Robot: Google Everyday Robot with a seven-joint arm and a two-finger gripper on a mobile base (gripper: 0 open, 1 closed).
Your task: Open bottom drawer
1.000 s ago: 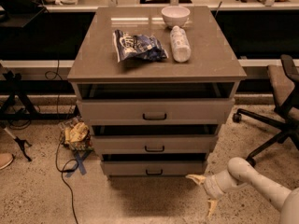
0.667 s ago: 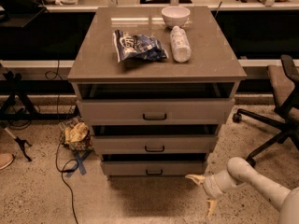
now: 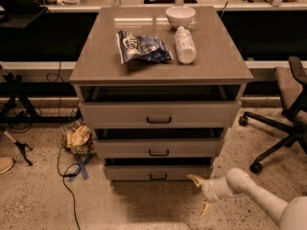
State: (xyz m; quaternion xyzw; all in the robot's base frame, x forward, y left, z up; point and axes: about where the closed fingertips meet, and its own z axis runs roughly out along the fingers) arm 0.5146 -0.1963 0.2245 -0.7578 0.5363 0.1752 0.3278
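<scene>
The bottom drawer (image 3: 158, 172) is the lowest of three grey-taupe drawer fronts in the cabinet, with a small dark bar handle (image 3: 158, 177) at its centre. It stands slightly pulled out, with a dark gap above it. My gripper (image 3: 201, 194) is low at the right, just off the drawer's right corner and near the floor. Its yellowish fingers (image 3: 195, 179) are spread apart, and it holds nothing. The white arm (image 3: 259, 198) runs off to the lower right.
The middle drawer (image 3: 159, 148) and top drawer (image 3: 159, 114) also stand ajar. On the cabinet top (image 3: 96, 61) lie a chip bag (image 3: 141, 47), a white bottle (image 3: 184, 44) and a bowl (image 3: 180, 16). An office chair (image 3: 288, 114) stands right; cables and a crumpled bag (image 3: 79, 139) lie left.
</scene>
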